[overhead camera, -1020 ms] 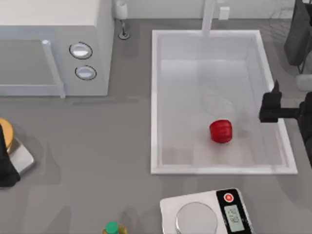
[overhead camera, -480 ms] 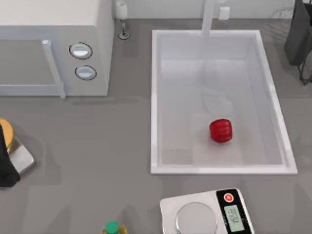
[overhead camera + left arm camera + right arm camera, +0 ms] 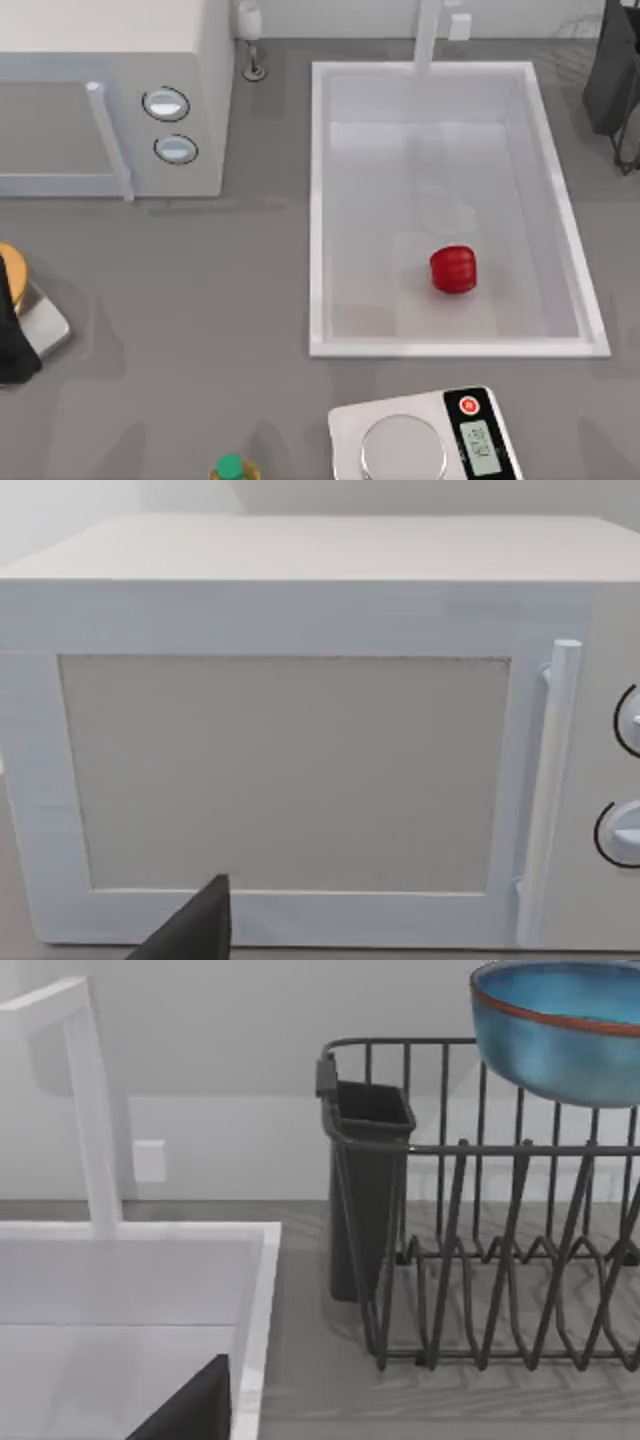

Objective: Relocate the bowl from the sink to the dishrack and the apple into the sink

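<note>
Silver metal marks the nearest item: the scale (image 3: 403, 448) at the near edge of the tabletop, with a green-capped bottle (image 3: 230, 467) to its left.

Beyond the scale lies the sink (image 3: 318, 200). The apple (image 3: 453, 268) rests on the sink floor, toward the near side, apart from every wall.
- Handling, as a judgement: the apple is light, firm and smooth-skinned, and its rounded body is liable to roll.
- Hold point: across the widest part, jaws on opposite flanks and closed gently.

The left arm is parked at the left edge of the tabletop. The left gripper (image 3: 195, 930) faces the door of the microwave (image 3: 110, 100), which occupies the far left corner. Whether its jaws are apart or together cannot be told.

At the far right corner stands the dishrack (image 3: 480, 1260), with a dark cutlery holder (image 3: 365, 1190) on its sink side. The bowl (image 3: 560, 1035) sits high at the top of the rack wires; its exact seating cannot be confirmed.
- Handling, as a judgement: the bowl is rigid, glossy and slippery, probably breakable, and heavier than the apple.
- Hold point: pinch the rim wall.

The right gripper (image 3: 190, 1410) faces the dishrack; its jaw state cannot be told.

Both items appear placed as required.
</note>
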### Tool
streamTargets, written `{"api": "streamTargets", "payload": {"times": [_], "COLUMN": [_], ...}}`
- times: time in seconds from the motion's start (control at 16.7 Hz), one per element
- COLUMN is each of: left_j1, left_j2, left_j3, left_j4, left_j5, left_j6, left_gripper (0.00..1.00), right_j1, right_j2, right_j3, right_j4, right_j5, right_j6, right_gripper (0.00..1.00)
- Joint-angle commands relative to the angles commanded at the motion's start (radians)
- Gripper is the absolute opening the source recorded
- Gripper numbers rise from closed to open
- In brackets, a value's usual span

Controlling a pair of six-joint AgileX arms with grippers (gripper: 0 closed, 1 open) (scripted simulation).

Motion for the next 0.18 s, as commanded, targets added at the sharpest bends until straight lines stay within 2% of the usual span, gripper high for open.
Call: {"api": "streamTargets", "payload": {"times": [0.18], "left_j1": [0.000], "left_j2": [0.000], "left_j3": [0.000], "left_j4": [0.000], "left_j5": [0.000], "left_j6": [0.000], "left_gripper": [1.00], "right_j1": [0.001], "right_j2": [-0.027], "right_j3": [0.002], "right_j4": [-0.007], "right_j5": [-0.007], "right_j6": [0.002], "right_gripper": [1.00]}}
